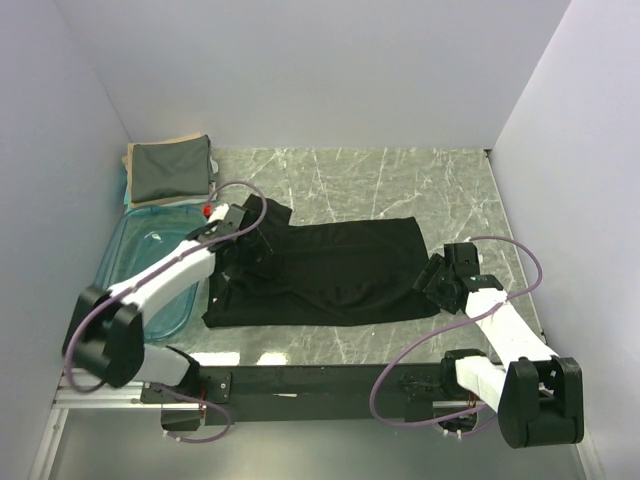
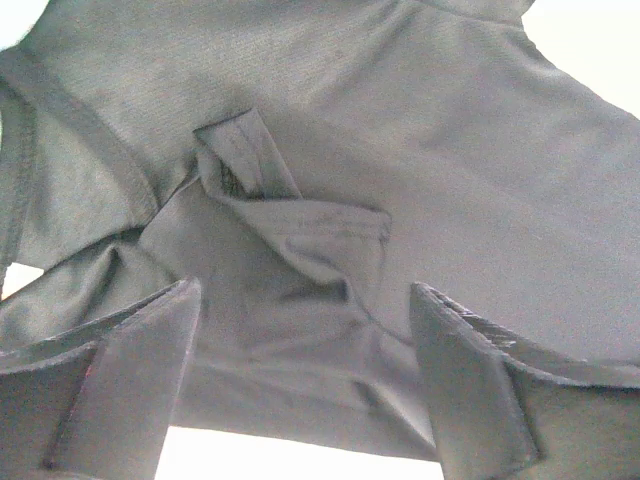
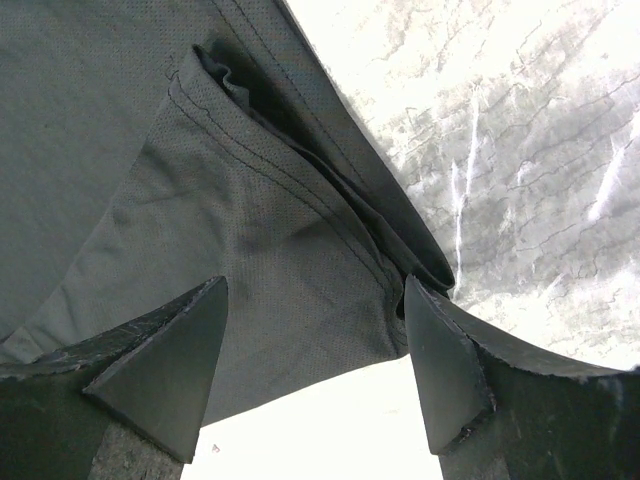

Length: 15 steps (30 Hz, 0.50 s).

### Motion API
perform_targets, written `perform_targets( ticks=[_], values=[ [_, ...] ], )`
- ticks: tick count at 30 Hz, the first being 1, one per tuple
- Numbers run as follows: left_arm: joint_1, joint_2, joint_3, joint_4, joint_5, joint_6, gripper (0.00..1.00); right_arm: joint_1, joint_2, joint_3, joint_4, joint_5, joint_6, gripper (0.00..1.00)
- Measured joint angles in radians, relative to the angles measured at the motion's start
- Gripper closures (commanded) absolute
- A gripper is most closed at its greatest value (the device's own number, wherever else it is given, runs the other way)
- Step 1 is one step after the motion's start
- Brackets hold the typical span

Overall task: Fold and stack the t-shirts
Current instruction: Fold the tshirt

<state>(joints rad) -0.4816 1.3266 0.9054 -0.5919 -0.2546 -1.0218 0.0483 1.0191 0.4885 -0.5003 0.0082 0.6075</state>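
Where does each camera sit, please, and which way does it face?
Top external: above, behind the bases, facing down on the table, black t-shirt and folded shirts; left arm, right arm show.
Left wrist: over bunched black cloth; left gripper open.
Right wrist: over the shirt's edge and marble; right gripper open.
All three share the black t-shirt.

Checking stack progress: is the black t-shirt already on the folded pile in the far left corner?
No, the black t-shirt lies spread on the table, apart from the folded pile.
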Motion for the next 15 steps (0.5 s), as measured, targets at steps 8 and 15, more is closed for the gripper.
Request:
perform_targets(
  ticks=[8, 15],
  values=[
    [0.000, 0.211, 0.032, 0.033, 0.039, 0.033, 0.27, 0.000, 0.014, 0.000, 0.005, -0.002, -0.021, 0.23],
    [0.000, 0.243, 0.032, 0.060, 0.055, 0.040, 0.34, 0.000, 0.034, 0.000, 0.013, -0.002, -0.029, 0.23]
  ],
)
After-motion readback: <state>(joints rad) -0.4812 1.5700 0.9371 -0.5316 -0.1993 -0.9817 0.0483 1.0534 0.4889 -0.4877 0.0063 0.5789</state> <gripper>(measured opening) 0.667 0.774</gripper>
